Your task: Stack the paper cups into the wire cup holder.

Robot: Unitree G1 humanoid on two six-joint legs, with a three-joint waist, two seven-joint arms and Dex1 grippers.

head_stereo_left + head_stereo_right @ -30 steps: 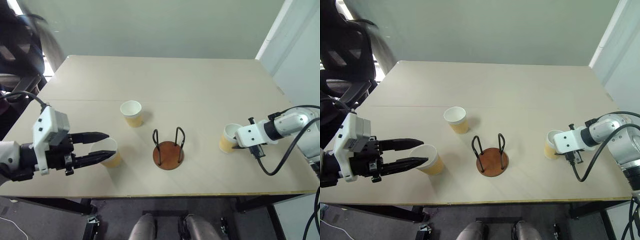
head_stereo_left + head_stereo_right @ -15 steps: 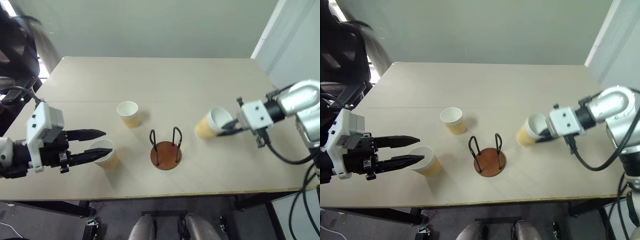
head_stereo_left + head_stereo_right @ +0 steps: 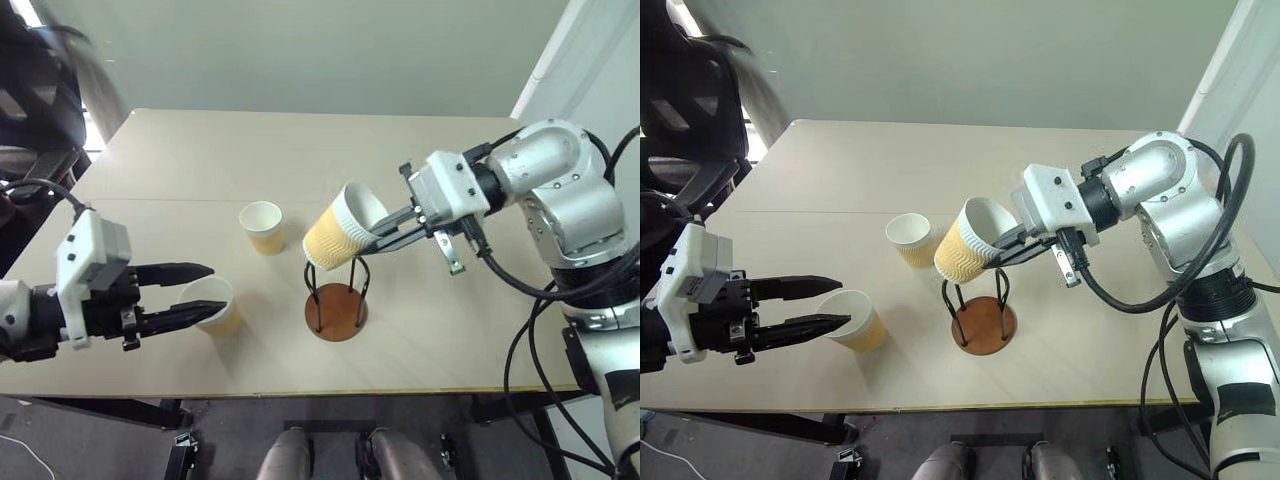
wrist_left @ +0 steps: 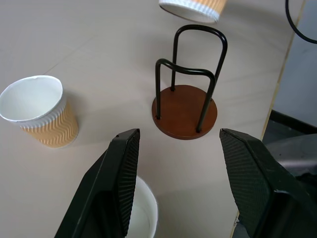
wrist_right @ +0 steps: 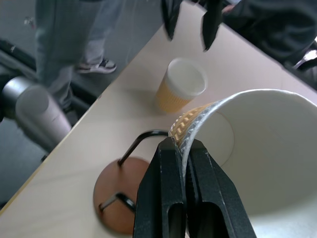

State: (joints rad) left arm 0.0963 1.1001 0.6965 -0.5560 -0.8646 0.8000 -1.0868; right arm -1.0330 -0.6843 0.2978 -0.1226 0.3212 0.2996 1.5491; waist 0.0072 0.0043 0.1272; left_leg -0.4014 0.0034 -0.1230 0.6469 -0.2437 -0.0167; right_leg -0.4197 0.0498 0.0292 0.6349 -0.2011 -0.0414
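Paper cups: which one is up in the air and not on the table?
The paper cup pinched at its rim by the right gripper, tilted above the wire cup holder. The other two cups stand upright on the table.

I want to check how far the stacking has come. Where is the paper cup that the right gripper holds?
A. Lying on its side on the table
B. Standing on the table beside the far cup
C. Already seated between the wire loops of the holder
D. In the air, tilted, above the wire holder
D: the right gripper pinches the rim of the tilted cup, which hangs above the empty wire cup holder.
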